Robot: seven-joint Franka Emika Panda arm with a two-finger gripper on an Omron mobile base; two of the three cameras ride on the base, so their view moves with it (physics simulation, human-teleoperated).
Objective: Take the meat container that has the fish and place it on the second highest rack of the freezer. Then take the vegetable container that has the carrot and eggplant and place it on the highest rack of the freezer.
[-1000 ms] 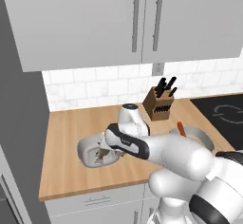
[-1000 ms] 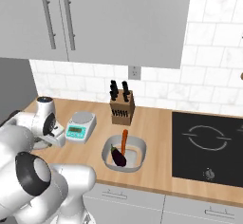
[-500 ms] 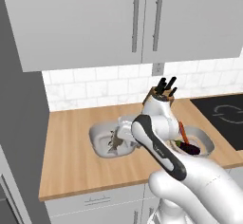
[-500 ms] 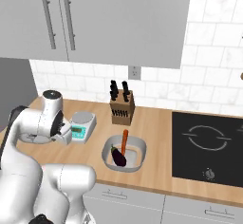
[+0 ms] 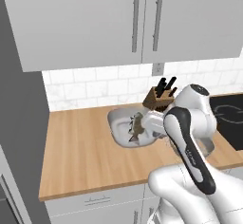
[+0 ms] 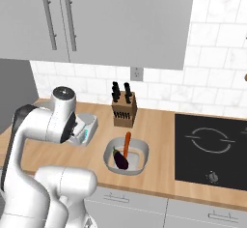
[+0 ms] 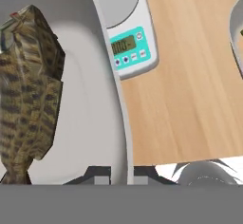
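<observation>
Right now I'm on the first half of the job: moving the tub with the fish (image 7: 29, 92) toward the freezer. My hand (image 7: 119, 173) is pinched on the tub's rim (image 7: 121, 118), one finger tip on each side of the wall, and the wall stands straight up between them in the hand view. In the left base view the fish tub (image 5: 124, 128) looks lifted clear of the wooden surface (image 5: 80, 156), carried out in front of the arm near the knife block (image 5: 159, 98). The fish lies inside, along the tub's length.

Below the tub, in the hand view, I can see the small kitchen scale (image 7: 130, 42) with its teal panel resting on the surface. The second tub (image 6: 126, 155), with the carrot (image 6: 127, 144) and the eggplant (image 6: 120, 159) in it, sits untouched on the surface in front of the knife block, beside the cooktop (image 6: 212, 149). That one is for later.

Next I judge I need to keep moving right, away from the tall grey cabinet side (image 5: 19, 137) at the edge of the left base view; I can't see the freezer's shelves from here. A rim pinch lets the tub tip easily, so I'd keep it level, move slowly, and line up with the lower of the two shelves before sliding it in.
</observation>
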